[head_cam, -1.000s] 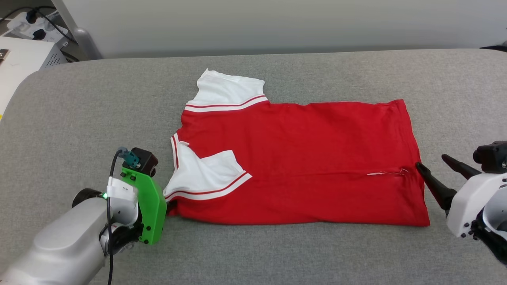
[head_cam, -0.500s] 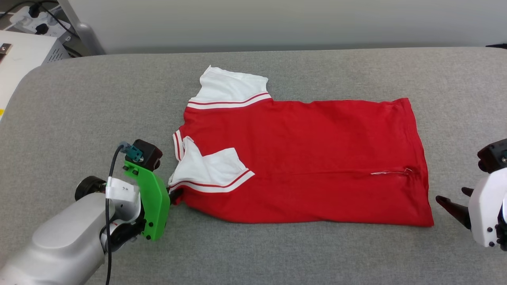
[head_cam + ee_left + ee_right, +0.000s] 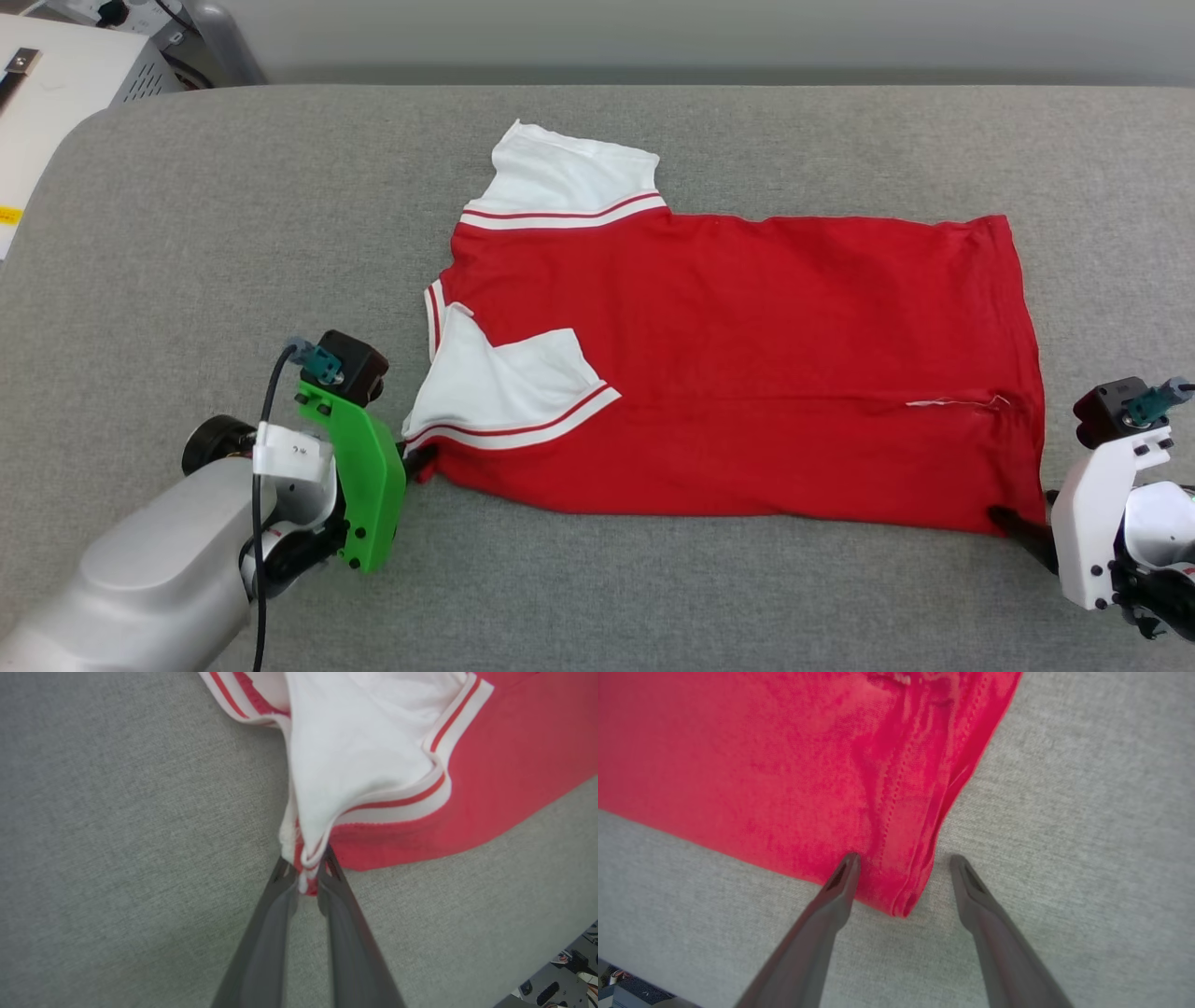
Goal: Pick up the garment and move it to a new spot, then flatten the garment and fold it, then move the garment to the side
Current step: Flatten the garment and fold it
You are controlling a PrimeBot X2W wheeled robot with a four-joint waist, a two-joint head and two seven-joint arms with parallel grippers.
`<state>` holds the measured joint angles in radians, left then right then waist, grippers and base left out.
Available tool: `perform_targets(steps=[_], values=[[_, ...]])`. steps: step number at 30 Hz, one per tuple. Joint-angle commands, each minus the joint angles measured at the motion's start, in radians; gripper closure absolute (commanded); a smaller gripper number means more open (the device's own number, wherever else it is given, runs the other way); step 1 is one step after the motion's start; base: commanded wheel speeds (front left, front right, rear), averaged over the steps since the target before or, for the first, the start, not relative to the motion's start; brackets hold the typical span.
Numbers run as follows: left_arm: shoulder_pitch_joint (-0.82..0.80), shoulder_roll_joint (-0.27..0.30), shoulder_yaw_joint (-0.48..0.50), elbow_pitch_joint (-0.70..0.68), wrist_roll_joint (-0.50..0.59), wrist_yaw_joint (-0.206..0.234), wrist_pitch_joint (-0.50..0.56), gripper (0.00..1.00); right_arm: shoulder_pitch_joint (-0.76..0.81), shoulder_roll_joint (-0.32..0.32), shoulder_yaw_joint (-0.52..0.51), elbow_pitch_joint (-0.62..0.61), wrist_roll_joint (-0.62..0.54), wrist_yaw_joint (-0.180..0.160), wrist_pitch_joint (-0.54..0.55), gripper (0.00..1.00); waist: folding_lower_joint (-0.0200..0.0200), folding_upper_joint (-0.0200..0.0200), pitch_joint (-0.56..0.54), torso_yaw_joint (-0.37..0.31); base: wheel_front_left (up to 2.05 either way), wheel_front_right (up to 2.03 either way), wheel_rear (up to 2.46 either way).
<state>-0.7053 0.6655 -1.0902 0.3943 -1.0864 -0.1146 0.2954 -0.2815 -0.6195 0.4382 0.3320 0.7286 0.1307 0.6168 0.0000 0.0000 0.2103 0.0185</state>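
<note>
Surface: grey cloth-covered table [image 3: 215, 233], rounded at its far left corner.
On it: a red shirt [image 3: 747, 373], lying flat, collar end left, hem right.
Sleeves: both white; far sleeve [image 3: 569, 177] spread out on the cloth, near sleeve [image 3: 504, 392] folded over the red.

Right claw [image 3: 904, 857] now astride garment [image 3: 761, 765] corner

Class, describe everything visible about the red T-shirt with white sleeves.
The red jersey T-shirt with white, red-striped short sleeves lies mostly flat on the grey fabric-covered table, collar end toward the robot's left. One sleeve is folded onto the body. The left gripper pinches its near sleeve corner; the open right gripper straddles its near hem corner.
</note>
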Motion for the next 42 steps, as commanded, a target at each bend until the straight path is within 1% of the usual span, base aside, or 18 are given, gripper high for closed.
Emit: perform_targets(steps=[1, 2, 3, 4, 5, 9, 16, 22, 27, 32, 36, 42], values=[[0.011, 0.004, -0.001, 0.001, 0.000, 0.005, -0.011, 1.00, 0.004, 0.032, 0.029, 0.029, 0.011, 0.000, -0.017, 0.00, 0.0000, 0.0000, 0.003, 0.004, 0.00, 0.00, 0.00], [0.018, 0.006, -0.003, 0.003, 0.000, 0.005, -0.014, 1.00, 0.004, 0.036, 0.036, 0.037, 0.017, 0.000, -0.027, 0.00, 0.0000, 0.0000, 0.002, 0.004, 0.00, 0.00, 0.00], [0.026, 0.009, -0.005, 0.005, -0.001, 0.006, -0.017, 1.00, 0.003, 0.039, 0.045, 0.043, 0.024, 0.000, -0.042, 0.34, 0.0000, 0.0000, -0.001, 0.002, 0.00, 0.00, 0.00], [0.033, 0.011, -0.006, 0.006, -0.003, 0.007, -0.020, 1.00, 0.002, 0.040, 0.047, 0.048, 0.029, 0.000, -0.062, 0.98, 0.0000, 0.0000, -0.005, 0.000, 0.00, 0.00, 0.00], [0.043, 0.013, -0.005, 0.007, -0.008, 0.009, -0.024, 1.00, 0.001, 0.041, 0.050, 0.053, 0.036, 0.000, -0.082, 1.00, 0.0000, 0.0000, -0.010, -0.002, 0.00, 0.00, 0.00], [0.075, 0.021, -0.002, 0.012, -0.020, 0.014, -0.043, 1.00, -0.003, 0.021, 0.056, 0.060, 0.050, 0.000, -0.147, 1.00, 0.0000, 0.0000, -0.035, -0.012, 0.00, 0.00, 0.00], [0.120, 0.051, 0.003, -0.021, -0.027, 0.027, -0.081, 1.00, 0.024, -0.023, 0.041, -0.006, 0.081, 0.000, -0.226, 1.00, 0.0000, 0.0000, -0.088, -0.021, 0.00, 0.00, 0.00], [0.164, 0.093, -0.002, -0.094, -0.030, 0.052, -0.088, 1.00, 0.100, -0.060, 0.006, -0.093, 0.094, 0.000, -0.230, 1.00, 0.0000, 0.0000, -0.122, -0.019, 0.00, 0.00, 0.00], [0.206, 0.122, -0.003, -0.158, -0.040, 0.078, -0.097, 1.00, 0.174, -0.069, -0.043, -0.150, 0.089, 0.000, -0.226, 1.00, 0.0000, 0.0000, -0.135, -0.018, 0.00, 0.00, 0.00], [0.240, 0.134, -0.008, -0.195, -0.051, 0.102, -0.100, 1.00, 0.227, -0.062, -0.093, -0.181, 0.075, 0.000, -0.201, 1.00, 0.0000, 0.0000, -0.130, -0.020, 0.00, 0.00, 0.00], [0.253, 0.127, -0.007, -0.190, -0.067, 0.109, -0.099, 1.00, 0.238, -0.034, -0.121, -0.185, 0.067, 0.000, -0.173, 1.00, 0.0000, 0.0000, -0.109, -0.026, 0.00, 0.00, 0.00], [0.256, 0.100, -0.007, -0.124, -0.083, 0.097, -0.101, 1.00, 0.219, 0.011, -0.135, -0.122, 0.043, 0.000, -0.159, 1.00, 0.0000, 0.0000, -0.077, -0.031, 0.00, 0.00, 0.00]])
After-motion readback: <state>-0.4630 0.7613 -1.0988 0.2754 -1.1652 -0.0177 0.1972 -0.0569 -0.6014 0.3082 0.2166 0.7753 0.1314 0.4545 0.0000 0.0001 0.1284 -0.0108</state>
